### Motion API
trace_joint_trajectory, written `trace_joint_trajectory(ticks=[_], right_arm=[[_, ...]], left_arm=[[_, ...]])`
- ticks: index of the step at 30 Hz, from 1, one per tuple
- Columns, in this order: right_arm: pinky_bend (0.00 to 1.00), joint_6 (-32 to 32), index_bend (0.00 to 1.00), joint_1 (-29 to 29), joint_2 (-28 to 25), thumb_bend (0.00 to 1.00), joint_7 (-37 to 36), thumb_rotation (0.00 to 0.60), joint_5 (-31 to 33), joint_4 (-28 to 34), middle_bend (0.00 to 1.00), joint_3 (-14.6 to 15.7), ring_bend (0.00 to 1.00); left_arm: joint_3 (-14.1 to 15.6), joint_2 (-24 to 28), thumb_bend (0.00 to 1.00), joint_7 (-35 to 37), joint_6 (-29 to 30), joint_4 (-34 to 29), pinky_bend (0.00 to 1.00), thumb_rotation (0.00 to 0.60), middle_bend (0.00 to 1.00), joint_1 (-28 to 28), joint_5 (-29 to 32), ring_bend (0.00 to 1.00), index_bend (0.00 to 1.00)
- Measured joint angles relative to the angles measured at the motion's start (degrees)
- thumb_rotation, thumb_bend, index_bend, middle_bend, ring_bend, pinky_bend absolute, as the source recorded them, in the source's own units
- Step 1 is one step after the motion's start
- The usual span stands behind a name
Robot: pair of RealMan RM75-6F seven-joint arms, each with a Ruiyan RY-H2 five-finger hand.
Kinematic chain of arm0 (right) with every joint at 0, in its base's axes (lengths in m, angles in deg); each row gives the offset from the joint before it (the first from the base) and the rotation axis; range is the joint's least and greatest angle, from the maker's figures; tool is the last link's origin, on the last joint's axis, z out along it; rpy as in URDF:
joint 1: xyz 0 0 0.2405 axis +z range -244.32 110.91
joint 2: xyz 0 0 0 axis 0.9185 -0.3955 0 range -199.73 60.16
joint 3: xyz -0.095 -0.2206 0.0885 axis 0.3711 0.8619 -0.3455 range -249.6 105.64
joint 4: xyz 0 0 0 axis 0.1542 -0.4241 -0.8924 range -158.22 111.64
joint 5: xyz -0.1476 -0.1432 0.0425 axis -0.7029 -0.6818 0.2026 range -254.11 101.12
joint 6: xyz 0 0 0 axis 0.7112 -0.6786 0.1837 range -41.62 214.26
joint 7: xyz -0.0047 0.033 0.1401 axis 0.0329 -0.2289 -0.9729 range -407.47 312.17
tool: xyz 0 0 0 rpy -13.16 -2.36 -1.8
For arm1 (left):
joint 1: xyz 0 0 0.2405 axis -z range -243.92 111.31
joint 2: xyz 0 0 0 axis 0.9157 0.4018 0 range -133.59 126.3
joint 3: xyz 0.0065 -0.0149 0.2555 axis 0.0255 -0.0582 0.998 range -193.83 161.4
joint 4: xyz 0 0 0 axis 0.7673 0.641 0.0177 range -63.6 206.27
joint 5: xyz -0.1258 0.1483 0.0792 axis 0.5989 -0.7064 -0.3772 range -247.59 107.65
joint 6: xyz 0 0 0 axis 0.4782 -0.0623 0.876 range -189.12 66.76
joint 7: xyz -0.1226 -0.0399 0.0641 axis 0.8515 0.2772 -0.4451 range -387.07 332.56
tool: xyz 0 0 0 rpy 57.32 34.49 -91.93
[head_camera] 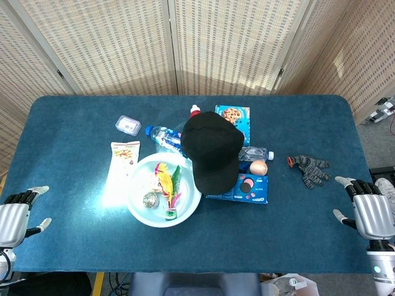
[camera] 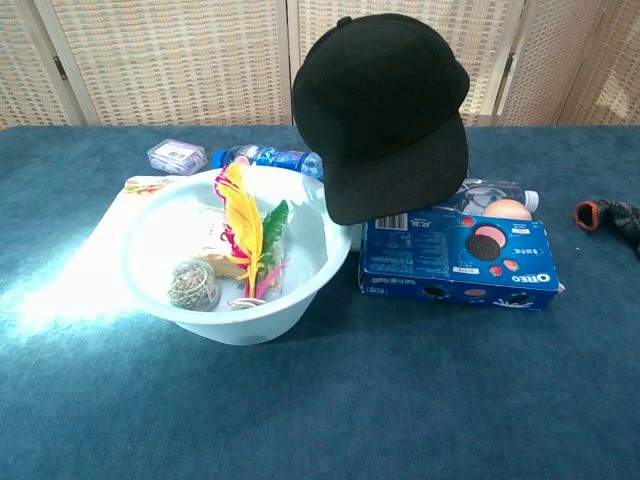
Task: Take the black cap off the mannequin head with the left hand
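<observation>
The black cap (head_camera: 212, 150) (camera: 385, 110) sits in the middle of the table, brim toward me, fully covering the mannequin head beneath it, which is hidden. My left hand (head_camera: 17, 209) hovers above the table's near left edge, fingers apart, holding nothing, far from the cap. Over at the near right edge hovers my right hand (head_camera: 369, 208), also with fingers spread and empty. Neither hand shows in the chest view.
A pale blue bowl (head_camera: 139, 206) (camera: 160, 240) with feathers and a small ball stands left of the cap. An Oreo box (camera: 455, 262), an onion (head_camera: 258, 167), a water bottle (head_camera: 162, 135), a cookie box (head_camera: 234, 116), a snack packet (head_camera: 124, 153), a small case (head_camera: 128, 125) and a glove (head_camera: 310, 168) surround it.
</observation>
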Motion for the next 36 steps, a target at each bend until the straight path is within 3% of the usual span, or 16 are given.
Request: trace_joint_trajectory(ticks=[11, 18, 27, 32, 36], right_arm=[[0.31, -0.4, 0.27, 0.2, -0.4, 0.15, 0.1, 0.600, -0.1, 0.1, 0.31, -0.5, 0.26], [0.31, -1.2, 0.27, 0.3, -2.0, 0.15, 0.6, 0.600, -0.3, 0.8, 0.31, -1.3, 0.26], [0.31, -1.9, 0.27, 0.6, -4.0, 0.15, 1.3, 0.600, -0.4, 2.6, 0.31, -2.3, 0.26], [0.31, -1.7, 0.27, 0.7, -4.5, 0.15, 1.2, 0.600, -0.1, 3.1, 0.31, -2.3, 0.26], [0.31, -1.8, 0.27, 0.4, -4.9, 0.15, 1.2, 0.600, 0.3, 3.3, 0.31, -2.3, 0.26]], left_arm=[[-0.2, 0.2, 0.14, 0.8, -0.5, 0.0, 0.30, 0.600, 0.29, 0.6, -0.2, 0.34, 0.26], [-0.2, 1.0, 0.14, 3.0, -2.0, 0.1, 0.42, 0.600, 0.29, 1.9, -1.4, 0.36, 0.26], [-0.4, 2.1, 0.14, 11.0, -5.1, 0.5, 0.66, 0.600, 0.40, 6.1, -5.7, 0.52, 0.27], [-0.9, 1.7, 0.14, 13.8, -7.3, 1.9, 0.87, 0.600, 0.57, 10.5, -9.5, 0.67, 0.35], [-1.5, -0.1, 0.14, 16.3, -8.7, 3.8, 0.97, 0.600, 0.67, 14.5, -12.6, 0.78, 0.40]])
